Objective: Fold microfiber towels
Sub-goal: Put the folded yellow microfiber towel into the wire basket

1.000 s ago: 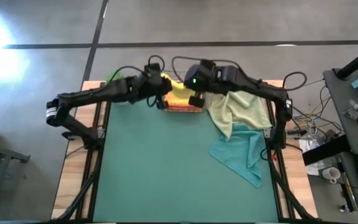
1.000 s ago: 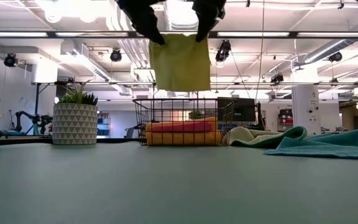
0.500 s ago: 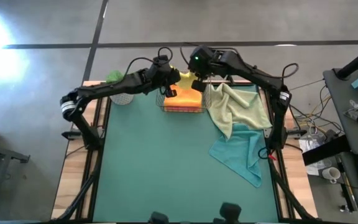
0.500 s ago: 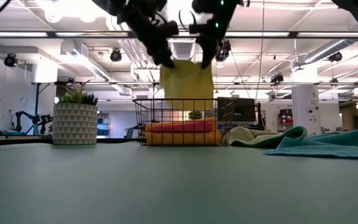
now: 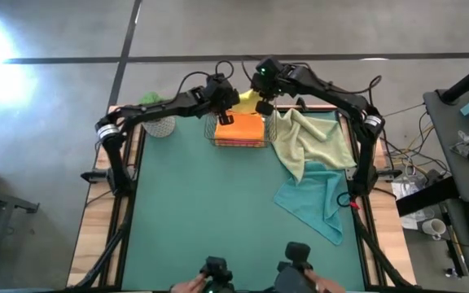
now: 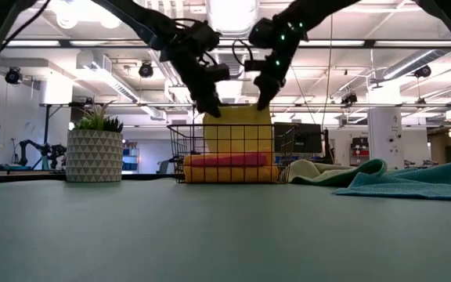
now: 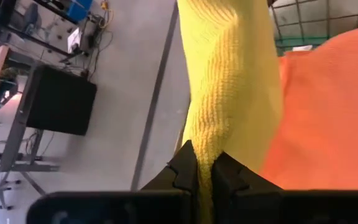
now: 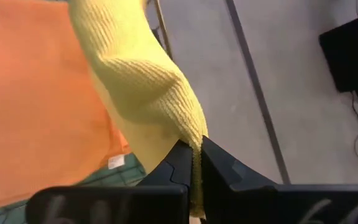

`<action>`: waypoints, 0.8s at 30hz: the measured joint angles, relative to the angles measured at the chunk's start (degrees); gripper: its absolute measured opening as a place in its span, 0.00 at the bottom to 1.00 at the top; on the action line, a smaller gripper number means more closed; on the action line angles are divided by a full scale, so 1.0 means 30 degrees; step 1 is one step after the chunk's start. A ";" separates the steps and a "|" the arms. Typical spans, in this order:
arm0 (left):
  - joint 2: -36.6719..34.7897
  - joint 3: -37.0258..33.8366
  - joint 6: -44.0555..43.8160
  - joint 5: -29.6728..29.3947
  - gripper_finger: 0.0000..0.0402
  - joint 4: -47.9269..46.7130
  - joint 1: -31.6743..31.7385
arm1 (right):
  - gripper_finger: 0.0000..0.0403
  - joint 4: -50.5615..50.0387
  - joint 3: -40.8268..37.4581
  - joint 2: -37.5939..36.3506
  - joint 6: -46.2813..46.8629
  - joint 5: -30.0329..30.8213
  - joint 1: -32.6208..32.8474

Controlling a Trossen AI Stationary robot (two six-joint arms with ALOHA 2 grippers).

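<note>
Overhead looks straight down, low looks level across — both share the wire basket (image 5: 240,130); wrist cameras close-in.

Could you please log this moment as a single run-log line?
left gripper: shut on yellow towel | right gripper: shut on yellow towel | towel hanging over wire basket | orange towel in basket

Cloth, wire, matt plastic and wood at the table

The yellow towel (image 7: 229,81) was a nubbly, knitted-looking microfiber cloth, matt and soft, pinched in the left claw (image 7: 202,168) and the right claw (image 8: 191,163), both of dark matt plastic with hard, smooth faces. The orange towel (image 8: 36,99) under it looked finer and flatter in weave. The basket (image 6: 229,153) was thin dark metal wire. The sage towel (image 5: 312,142) and teal towel (image 5: 316,203) lay as limp, rumpled cloth on the smooth, matt green mat (image 5: 202,212); the table (image 5: 96,224) edges showed pale bare wood.
</note>
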 joint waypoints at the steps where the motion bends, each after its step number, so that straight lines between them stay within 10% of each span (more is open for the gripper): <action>1: 0.0285 0.0263 0.0077 0.0000 0.00 0.0043 0.0050 | 0.02 0.0346 -0.0326 0.0018 -0.0279 -0.0260 -0.0147; 24: 0.1472 0.1093 -0.0034 0.0942 0.00 -0.5088 0.0555 | 0.02 -0.0868 -0.2231 0.0008 0.0443 -0.6185 -0.0373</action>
